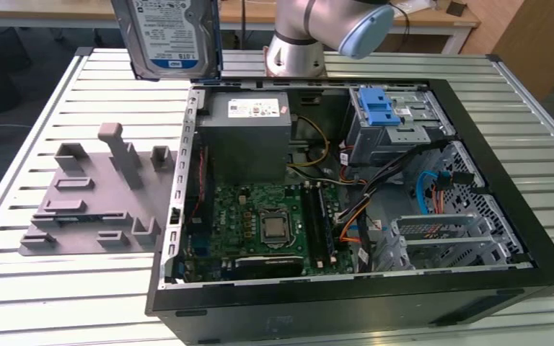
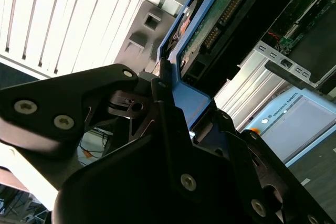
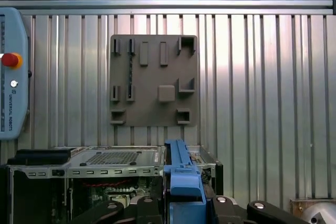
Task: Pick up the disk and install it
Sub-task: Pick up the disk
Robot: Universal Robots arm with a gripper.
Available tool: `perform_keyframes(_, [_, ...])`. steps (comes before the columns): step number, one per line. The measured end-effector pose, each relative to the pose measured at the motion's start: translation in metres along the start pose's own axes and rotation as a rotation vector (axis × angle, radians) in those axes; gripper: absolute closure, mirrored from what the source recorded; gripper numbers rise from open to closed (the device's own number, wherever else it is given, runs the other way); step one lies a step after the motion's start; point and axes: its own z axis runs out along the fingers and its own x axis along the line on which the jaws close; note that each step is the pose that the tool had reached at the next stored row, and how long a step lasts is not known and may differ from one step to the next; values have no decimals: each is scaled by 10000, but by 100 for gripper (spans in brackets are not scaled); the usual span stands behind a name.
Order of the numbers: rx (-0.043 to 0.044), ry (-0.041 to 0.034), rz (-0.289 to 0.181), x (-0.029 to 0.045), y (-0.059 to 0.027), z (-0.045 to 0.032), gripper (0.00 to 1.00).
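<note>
The disk [image 1: 166,36], a silver drive with a white-and-blue label, hangs upright in the air above the back left corner of the open computer case [image 1: 508,216], at the top of the exterior view. In the second wrist view my gripper [image 2: 164,85] is shut on the disk's blue side rail [image 2: 195,103], and the green circuit board [image 2: 220,19] on the drive's underside shows beyond the black fingers [image 2: 105,93]. In the first wrist view the blue rail [image 3: 181,174] sticks out from my gripper [image 3: 184,205], edge on, above the case.
Inside the case are a grey metal box [image 1: 248,137], a metal cage with a blue latch [image 1: 383,108], a motherboard [image 1: 262,223] and cables. A grey fixture plate [image 1: 99,202] lies on the slatted table [image 1: 66,303] at the exterior view's left. The arm's base [image 1: 294,54] stands behind the case.
</note>
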Motion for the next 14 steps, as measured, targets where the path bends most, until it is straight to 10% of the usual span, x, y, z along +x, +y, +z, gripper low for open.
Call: perform_keyframes(14, [0,0,0,2,-161,-4,64])
